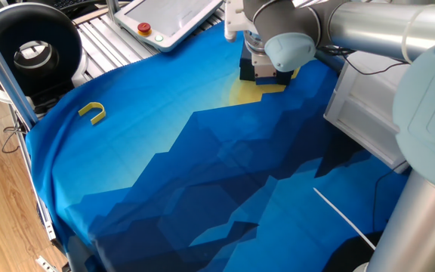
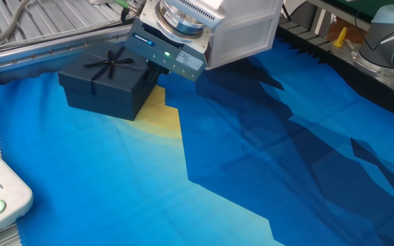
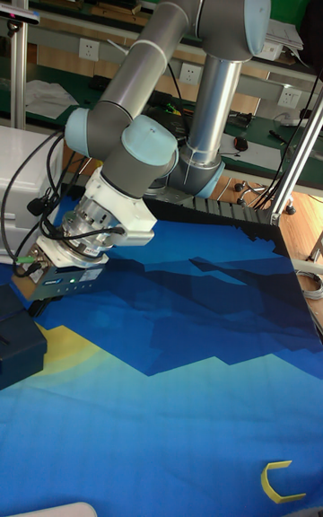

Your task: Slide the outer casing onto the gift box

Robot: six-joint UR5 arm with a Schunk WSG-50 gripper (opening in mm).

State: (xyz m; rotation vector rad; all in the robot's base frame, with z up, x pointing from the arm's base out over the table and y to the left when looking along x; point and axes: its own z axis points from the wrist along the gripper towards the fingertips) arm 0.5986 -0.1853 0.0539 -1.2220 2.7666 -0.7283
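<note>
The outer casing (image 2: 104, 85) is a dark box with a thin ribbon cross and bow on top. It sits on the blue cloth at the far left of the other fixed view. My gripper (image 2: 157, 70) is low at the casing's right side, right against it, and its fingertips are hidden behind the gripper body. In one fixed view the gripper (image 1: 261, 75) covers most of the casing (image 1: 245, 72). The tall fixed view shows the gripper (image 3: 38, 304) just above the casing's corner (image 3: 18, 337). The gift box is this same dark box.
A large white bin (image 2: 245, 27) stands just behind the gripper, also seen as the white bin (image 1: 368, 113). A small yellow U-shaped piece (image 1: 92, 112) lies near the cloth's left edge. A teach pendant (image 1: 168, 19) and a black round unit (image 1: 32, 45) sit beyond the cloth.
</note>
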